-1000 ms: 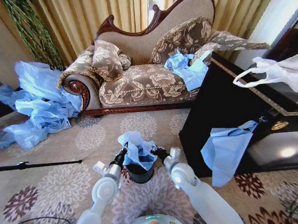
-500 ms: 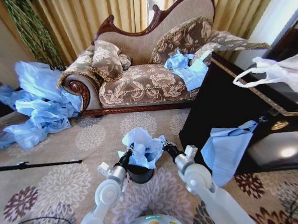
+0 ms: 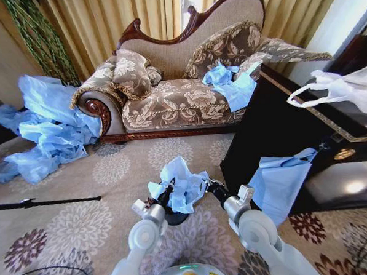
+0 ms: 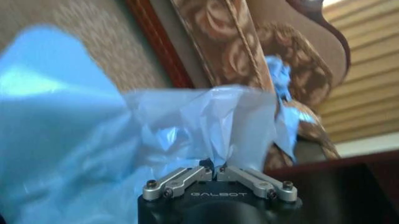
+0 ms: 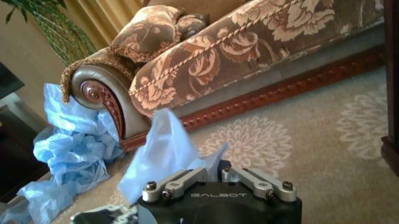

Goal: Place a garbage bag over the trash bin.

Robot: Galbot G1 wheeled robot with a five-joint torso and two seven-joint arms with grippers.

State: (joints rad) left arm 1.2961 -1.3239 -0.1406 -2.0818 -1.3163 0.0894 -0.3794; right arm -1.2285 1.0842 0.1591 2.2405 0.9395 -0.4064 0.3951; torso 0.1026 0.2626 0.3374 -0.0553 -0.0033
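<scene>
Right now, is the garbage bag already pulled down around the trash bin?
No, the garbage bag is bunched up above the trash bin.

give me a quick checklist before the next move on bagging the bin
1. Left gripper pinching the garbage bag: ok, fingers shut on plastic.
2. Right gripper pinching the bag's other side: ok, fingers shut on plastic.
3. Bag above the trash bin: ok, it is bunched over the bin.
4. Bag mouth spread open between the grippers: not ok, it looks crumpled.
5. Bag rim below the bin rim: not ok, the bag is still bunched above the bin.
6. Bin upright: ok, though mostly covered.
</scene>
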